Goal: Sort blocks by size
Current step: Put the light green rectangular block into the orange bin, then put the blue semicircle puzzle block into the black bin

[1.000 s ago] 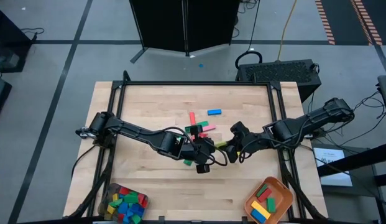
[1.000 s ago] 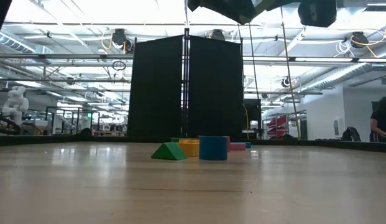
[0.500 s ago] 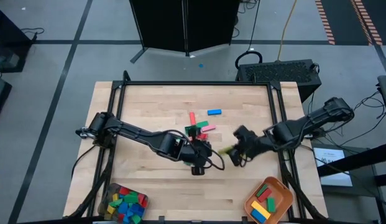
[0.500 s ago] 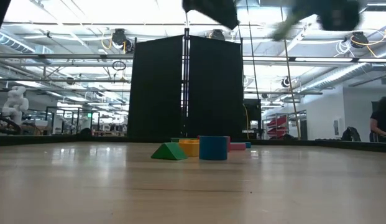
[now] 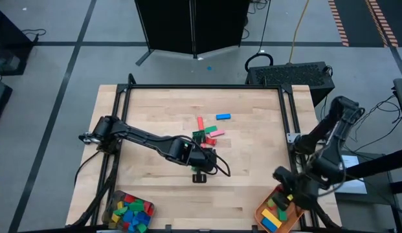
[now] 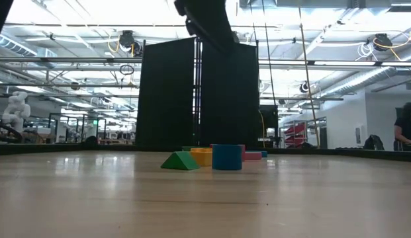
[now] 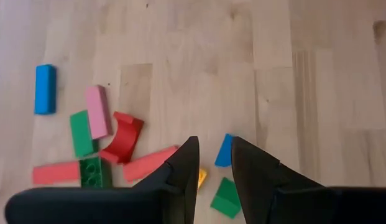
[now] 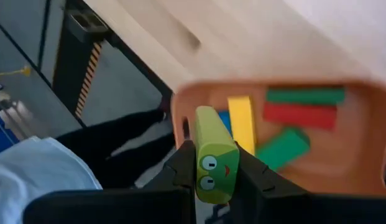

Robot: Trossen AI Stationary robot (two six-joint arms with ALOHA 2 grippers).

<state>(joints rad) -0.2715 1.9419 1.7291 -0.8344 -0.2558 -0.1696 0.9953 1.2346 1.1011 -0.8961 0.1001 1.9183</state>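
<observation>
Wooden table (image 5: 149, 110) spread beneath both arms. Orange tray (image 8: 317, 163) directly under the right gripper (image 8: 212, 163), with long yellow, red and green blocks lying in it. Right gripper clenched on a lime-green block (image 8: 212, 155) with a printed face, held above the tray. Left gripper (image 7: 211, 163) over mid-table, fingers slightly apart, grasping nothing; loose blocks (image 7: 105, 134) scattered just ahead of and beside its tips.
</observation>
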